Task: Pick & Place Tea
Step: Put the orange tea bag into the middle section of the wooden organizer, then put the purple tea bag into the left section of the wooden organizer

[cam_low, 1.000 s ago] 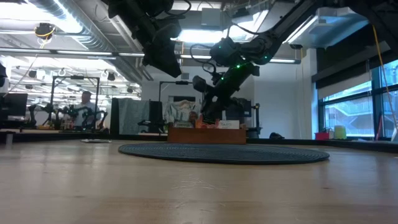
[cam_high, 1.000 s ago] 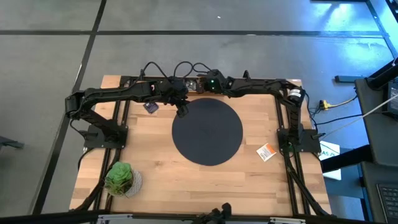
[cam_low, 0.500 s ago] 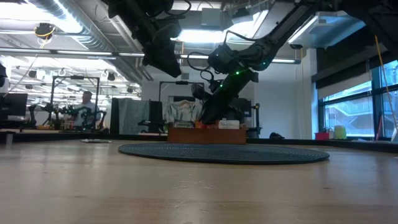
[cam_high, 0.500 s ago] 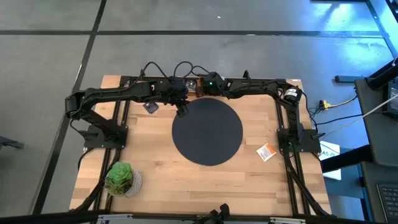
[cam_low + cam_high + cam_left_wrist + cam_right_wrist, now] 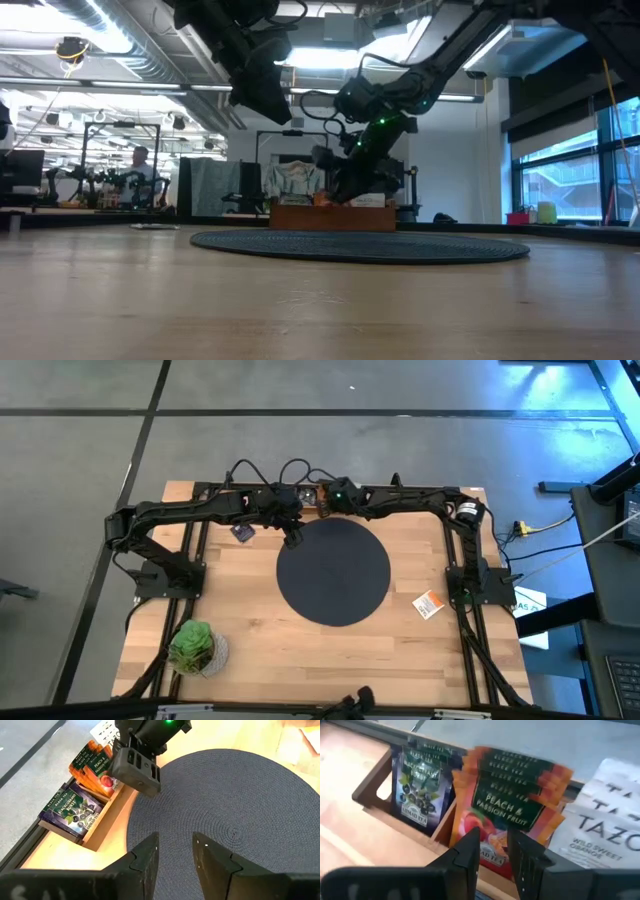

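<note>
From the level view, bare tabletop [image 5: 300,310] lies nearest, then the round dark mat [image 5: 360,246], and behind it the wooden box [image 5: 332,216] of tea at the far edge. From above, a green plant [image 5: 192,645] sits at the near left corner and one loose orange packet [image 5: 429,604] lies just right of the mat.

The left gripper [image 5: 174,851] hangs over the mat's far left edge, its fingers parted a little and grasping nothing. The right gripper [image 5: 494,851] is down at the box, its fingers a narrow gap apart, tips right in front of the orange packets [image 5: 512,810]; I cannot tell whether they already pinch one.

My reading: the picking step is in hand, with the right arm reaching for an orange packet. The next move calls for the fingers to straddle a single packet's top edge, clench on it and draw it straight up out of the row without dragging its neighbours, then carry it to the mat.

Readable print: the orange packets say "PEACH & PASSION FRUIT" under "BLACK TEA"; the dark purple packets [image 5: 420,787] carry "AHMAD TEA" and a blackcurrant picture; the white packets [image 5: 602,827] read "TAZO WILD SWEET ORANGE"
</note>
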